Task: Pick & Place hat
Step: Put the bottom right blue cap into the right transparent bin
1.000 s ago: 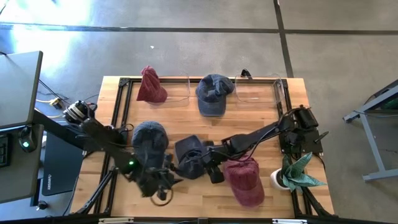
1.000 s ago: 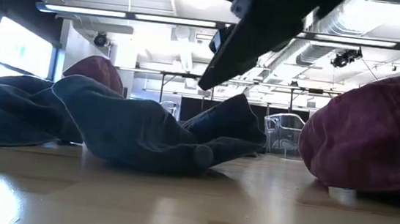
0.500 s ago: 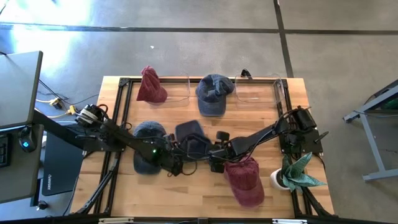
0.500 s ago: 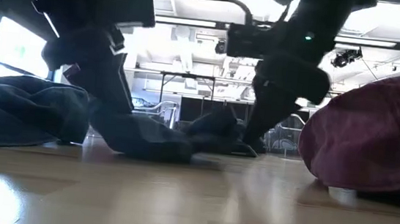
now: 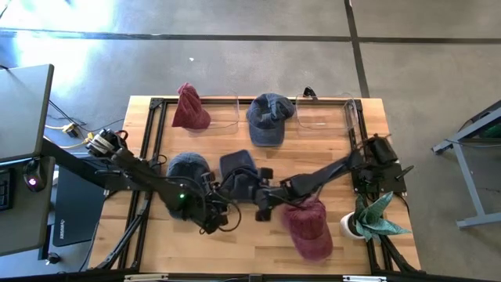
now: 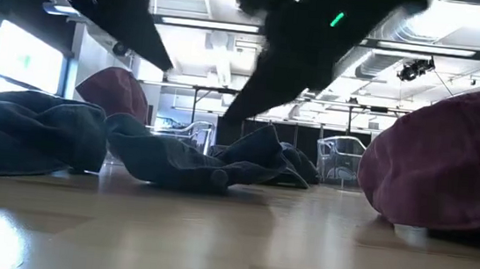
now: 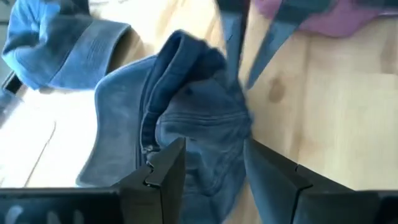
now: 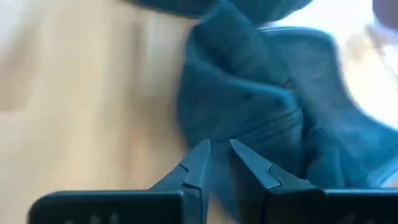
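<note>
The right gripper has pulled its fingers nearly together since a moment ago, closing above the dark blue cap. The cap lies crumpled on the wooden table just ahead of both tools. The left gripper hangs partly open over the cap, holding nothing.

A pale wooden table with a black metal frame stands on grey concrete floor. A small white pot holding a green folded-leaf plant sits at one corner.

Bright daylight fills the scene. Glare whitens the floor at the far left. In the low view, ceiling lamps shine and the arms are blurred dark shapes against them. Both wrist views are blurred.
</note>
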{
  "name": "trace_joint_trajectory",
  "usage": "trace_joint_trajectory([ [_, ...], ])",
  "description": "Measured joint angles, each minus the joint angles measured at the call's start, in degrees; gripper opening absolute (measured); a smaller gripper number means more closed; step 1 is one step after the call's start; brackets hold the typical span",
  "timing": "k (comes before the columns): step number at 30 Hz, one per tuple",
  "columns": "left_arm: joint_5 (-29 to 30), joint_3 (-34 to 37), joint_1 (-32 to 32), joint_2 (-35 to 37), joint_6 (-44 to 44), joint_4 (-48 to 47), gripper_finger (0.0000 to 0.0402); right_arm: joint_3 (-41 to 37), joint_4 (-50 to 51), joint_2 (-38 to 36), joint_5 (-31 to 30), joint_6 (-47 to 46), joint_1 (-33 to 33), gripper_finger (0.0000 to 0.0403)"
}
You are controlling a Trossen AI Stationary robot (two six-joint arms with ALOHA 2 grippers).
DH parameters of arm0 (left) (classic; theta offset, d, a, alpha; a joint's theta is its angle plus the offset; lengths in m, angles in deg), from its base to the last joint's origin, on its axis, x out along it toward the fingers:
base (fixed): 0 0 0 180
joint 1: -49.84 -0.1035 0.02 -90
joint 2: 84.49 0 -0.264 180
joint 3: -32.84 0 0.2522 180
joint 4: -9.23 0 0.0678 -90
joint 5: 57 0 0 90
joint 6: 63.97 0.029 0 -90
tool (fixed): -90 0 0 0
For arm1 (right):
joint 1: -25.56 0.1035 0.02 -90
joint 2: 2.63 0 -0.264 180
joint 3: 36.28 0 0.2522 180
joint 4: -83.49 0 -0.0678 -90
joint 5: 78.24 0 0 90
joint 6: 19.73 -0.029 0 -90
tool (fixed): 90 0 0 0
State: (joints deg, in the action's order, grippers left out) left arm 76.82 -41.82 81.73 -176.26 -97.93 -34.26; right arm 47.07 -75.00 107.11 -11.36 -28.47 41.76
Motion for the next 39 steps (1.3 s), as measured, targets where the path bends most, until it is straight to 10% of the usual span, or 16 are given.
trace_joint_trajectory([
  [17, -7.7, 5.1, -7.9, -6.0, -3.5, 1.3, 0.0156, -0.1, 13.5, 3.5, 16.3, 0.9, 0.5, 0.0007],
  [26, -3.4, -1.2, -0.7, -4.3, 5.4, 6.7, 0.0156, -0.1, 17.8, -6.2, 0.9, -10.6, 5.9, 0.0014],
  [39, -16.6, -0.1, -8.1, -14.9, 10.8, 16.8, 0.0156, -0.1, 20.3, 1.2, -12.8, -15.3, 0.8, 0.0047],
])
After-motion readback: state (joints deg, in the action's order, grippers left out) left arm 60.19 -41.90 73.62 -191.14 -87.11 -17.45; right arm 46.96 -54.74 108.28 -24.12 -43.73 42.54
